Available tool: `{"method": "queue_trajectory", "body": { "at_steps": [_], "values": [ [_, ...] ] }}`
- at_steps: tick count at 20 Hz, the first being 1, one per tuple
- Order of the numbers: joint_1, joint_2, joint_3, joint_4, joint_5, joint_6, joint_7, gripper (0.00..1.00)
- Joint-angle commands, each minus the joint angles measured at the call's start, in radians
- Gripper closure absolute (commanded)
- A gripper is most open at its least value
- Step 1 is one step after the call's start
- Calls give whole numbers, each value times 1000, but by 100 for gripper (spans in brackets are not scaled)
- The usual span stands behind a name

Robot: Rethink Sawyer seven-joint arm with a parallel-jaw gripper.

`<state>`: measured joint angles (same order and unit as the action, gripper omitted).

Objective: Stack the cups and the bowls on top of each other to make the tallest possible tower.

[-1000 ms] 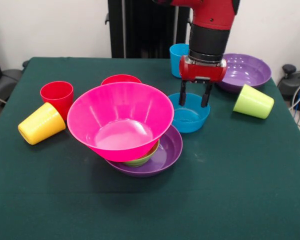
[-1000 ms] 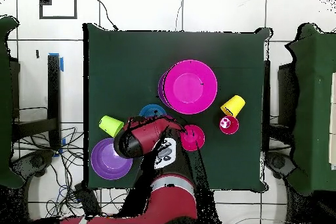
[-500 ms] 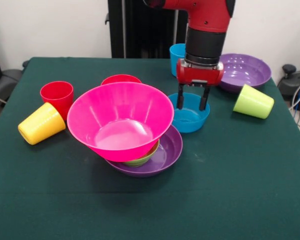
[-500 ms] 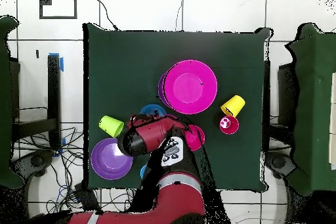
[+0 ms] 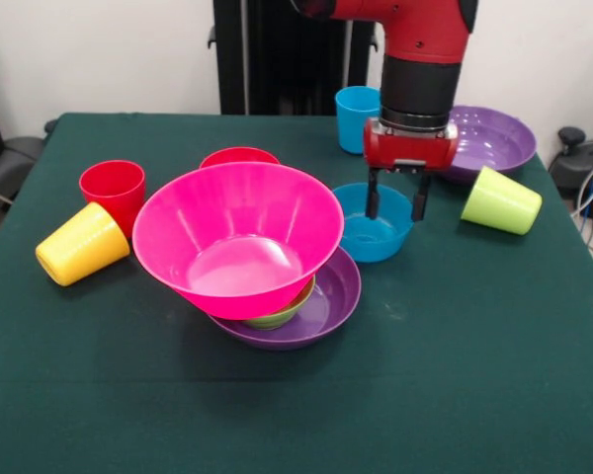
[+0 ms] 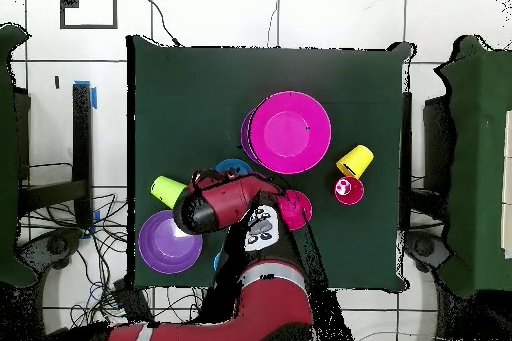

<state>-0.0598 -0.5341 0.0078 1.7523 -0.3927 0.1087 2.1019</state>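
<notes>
Leftmost, a yellow cup lay tipped beside an upright red cup. Centrally, the glossy pink bowl sat tilted atop a green bowl inside a purple bowl. Rightward, the hand hung open and empty over the blue bowl.

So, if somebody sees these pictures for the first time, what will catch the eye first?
Most likely the big pink bowl, tilted on a small pile in a purple bowl at the table's middle. Next comes the red arm, whose gripper hangs with open jaws over the blue bowl just beside that pile. Yellow and green cups lie tipped over at opposite sides.
</notes>
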Motion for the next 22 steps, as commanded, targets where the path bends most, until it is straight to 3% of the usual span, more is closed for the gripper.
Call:
{"method": "queue_trajectory", "body": {
  "at_steps": [1, 7, 13, 16, 22],
  "values": [
    [-28, -15, 168, -7, 68, 37, 90, 0],
    [-7, -23, 160, -19, 105, 72, 90, 0],
    [25, 15, 118, -39, 113, 76, 83, 0],
    [106, 91, -8, -85, 106, 127, 99, 0],
    [156, 117, -84, -95, 115, 244, 88, 0]
  ]
}}
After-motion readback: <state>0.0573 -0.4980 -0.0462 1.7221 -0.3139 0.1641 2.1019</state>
